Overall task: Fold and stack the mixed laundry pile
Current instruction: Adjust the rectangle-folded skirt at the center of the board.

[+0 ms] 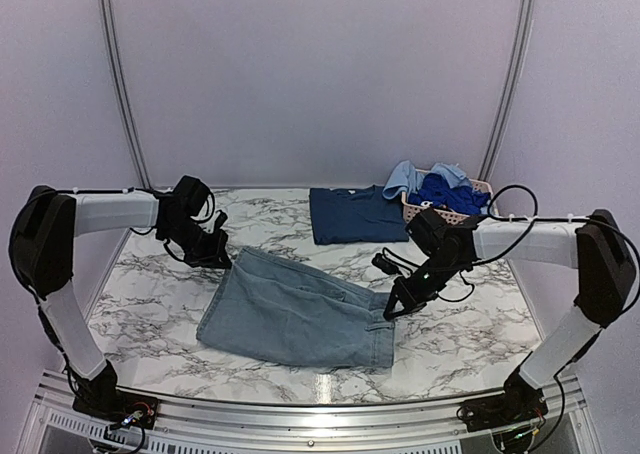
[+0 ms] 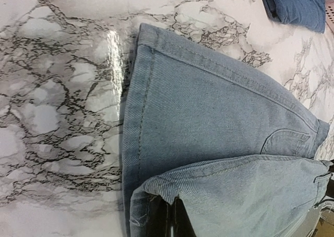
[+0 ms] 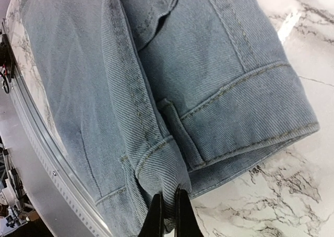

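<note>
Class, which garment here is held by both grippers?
The light denim piece: the left gripper and right gripper each pinch an edge. The navy shirt lies untouched behind; other garments sit in the basket.

- Left arm (image 1: 100,212): white tube-shaped links, bulky black joint housings, thin black cable (image 1: 150,191) beside it.
- Right arm (image 1: 525,242): same white links and black joints, black cable looping above.
- Right gripper's fingers (image 3: 156,218): slim, matte black.
</note>
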Action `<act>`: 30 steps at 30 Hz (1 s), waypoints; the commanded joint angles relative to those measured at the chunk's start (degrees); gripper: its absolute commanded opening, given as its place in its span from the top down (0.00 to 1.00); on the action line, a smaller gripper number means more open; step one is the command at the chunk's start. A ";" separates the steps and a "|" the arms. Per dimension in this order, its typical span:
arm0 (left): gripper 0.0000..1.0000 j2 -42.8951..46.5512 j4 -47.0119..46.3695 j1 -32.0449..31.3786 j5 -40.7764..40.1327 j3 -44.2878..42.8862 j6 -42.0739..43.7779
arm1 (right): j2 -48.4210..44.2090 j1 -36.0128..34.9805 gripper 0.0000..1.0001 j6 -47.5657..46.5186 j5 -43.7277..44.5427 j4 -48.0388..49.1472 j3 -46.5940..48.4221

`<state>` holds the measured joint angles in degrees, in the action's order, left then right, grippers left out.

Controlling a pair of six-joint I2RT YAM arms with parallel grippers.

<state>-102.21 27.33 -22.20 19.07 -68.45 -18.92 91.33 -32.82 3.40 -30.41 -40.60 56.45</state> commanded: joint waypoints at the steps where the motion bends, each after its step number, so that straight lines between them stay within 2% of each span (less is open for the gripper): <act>1: 1.00 5.92 0.35 1.39 0.00 1.05 0.03 | -4.56 0.39 1.00 1.79 1.87 -1.14 1.21; 6: 1.00 8.58 0.35 2.68 -0.31 -1.36 0.17 | -6.82 0.64 1.00 2.90 3.43 -1.63 2.24; 10: 1.00 7.46 0.50 3.68 -0.02 -5.84 -0.16 | -6.55 1.93 1.00 2.74 4.52 -1.77 3.96; 21: 1.00 -7.42 0.36 4.02 0.44 -17.50 0.05 | 4.18 8.35 1.00 -0.64 5.56 0.05 11.20; 30: 1.00 -19.41 0.00 4.01 0.39 -25.66 0.60 | 13.20 8.91 1.00 -2.18 5.47 2.78 11.98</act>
<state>-119.31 27.53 -18.68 20.08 -91.09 -18.90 103.02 -24.36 2.79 -25.93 -38.94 66.96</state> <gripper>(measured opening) 0.006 0.005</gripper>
